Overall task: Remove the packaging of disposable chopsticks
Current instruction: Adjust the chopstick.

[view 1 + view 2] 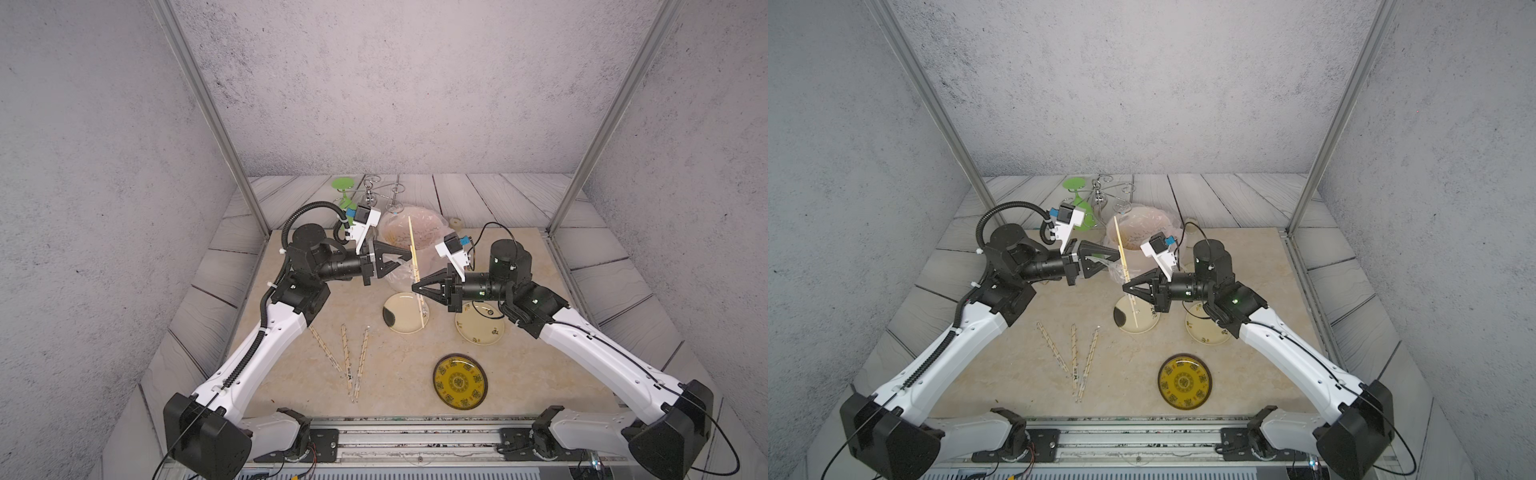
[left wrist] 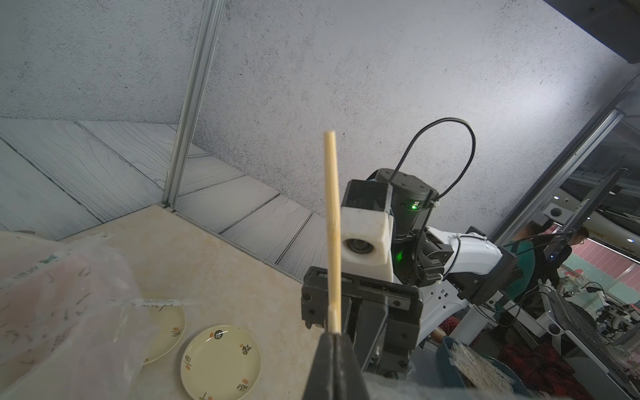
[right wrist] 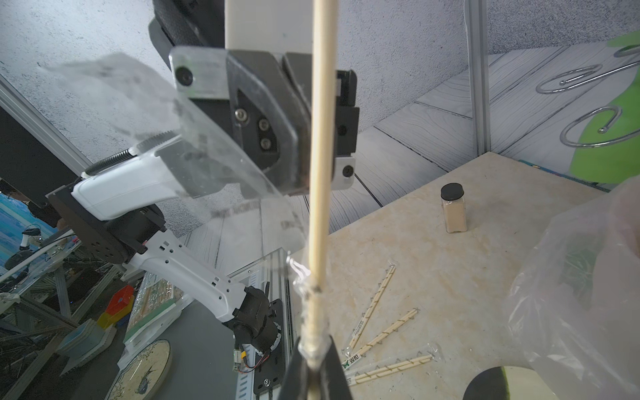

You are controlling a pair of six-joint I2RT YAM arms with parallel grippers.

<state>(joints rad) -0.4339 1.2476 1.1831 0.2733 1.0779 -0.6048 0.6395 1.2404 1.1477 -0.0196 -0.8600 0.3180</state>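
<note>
Pale wood shows bare on the upper run of the disposable chopsticks [image 1: 411, 232]. They're held aloft above the cream plate [image 1: 401, 322], tilted a bit off vertical. L gripper [image 1: 409, 250] is shut beside that bare wood; in the left wrist view its fingers [image 2: 322, 374] meet by the stick w/ no gap. R gripper [image 1: 415, 287] is clamped lower down, nearer the plate, pinching the packaging [image 3: 304, 301] where it's bunched round the sticks. I reckon wood is in that pinch too, since the stick runs on through. A clear flap [image 3: 194, 138] w/ dark print hangs by the L gripper; can't tell if it's part of the sleeve.

Step in hand, imo: strip the sleeve off the lower end. To do it well, L takes firm hold of the wood and R pulls straight along the stick axis toward the plate. No sideways load, or the thin wood may bow or snap. If the sticks drag along, R needs a lighter pinch, film only. 3 wrapped pairs [image 1: 345, 353] lie on the table [image 1: 395, 374], on the L-arm side of the plate.
</note>
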